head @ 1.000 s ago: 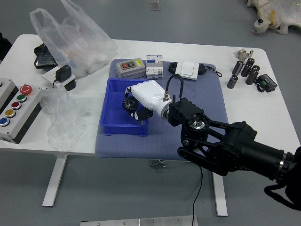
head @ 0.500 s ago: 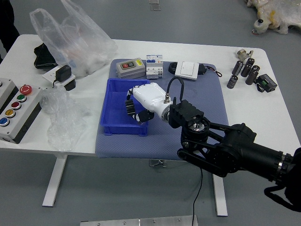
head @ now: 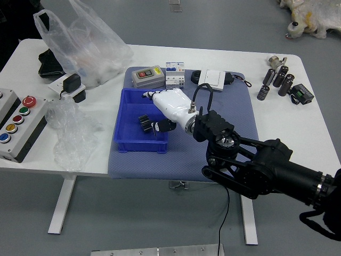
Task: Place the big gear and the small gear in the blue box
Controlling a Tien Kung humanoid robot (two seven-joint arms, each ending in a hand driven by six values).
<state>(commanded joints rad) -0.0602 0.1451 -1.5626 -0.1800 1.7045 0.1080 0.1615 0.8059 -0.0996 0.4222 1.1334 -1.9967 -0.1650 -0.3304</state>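
From my feed I see the blue box (head: 123,145), my landmark, on the blue mat (head: 184,166). One dark gear (head: 145,124) is inside it, near the middle of its floor; from up here I cannot tell whether it is the big or the small one. My right hand (head: 150,111) reaches in over the box's right side, its white-covered back up. I read its fingers (head: 151,95) as spread, with a gap between them and the dark thumb (head: 164,126). The thumb's tip is just beside the gear, and I cannot tell whether the two touch.

Just beyond the box I have a gray case (head: 148,77) with a yellow label, and right of that, small white-and-blue boxes (head: 175,76). Farther right of the box is a white square device (head: 212,79), and well apart to its right, dark cylinders (head: 280,76). Left of the box I see crumpled clear plastic (head: 74,133), then a button panel (head: 20,125) with a red button on it. Beyond and left of the box stands a clear plastic bag (head: 90,48).
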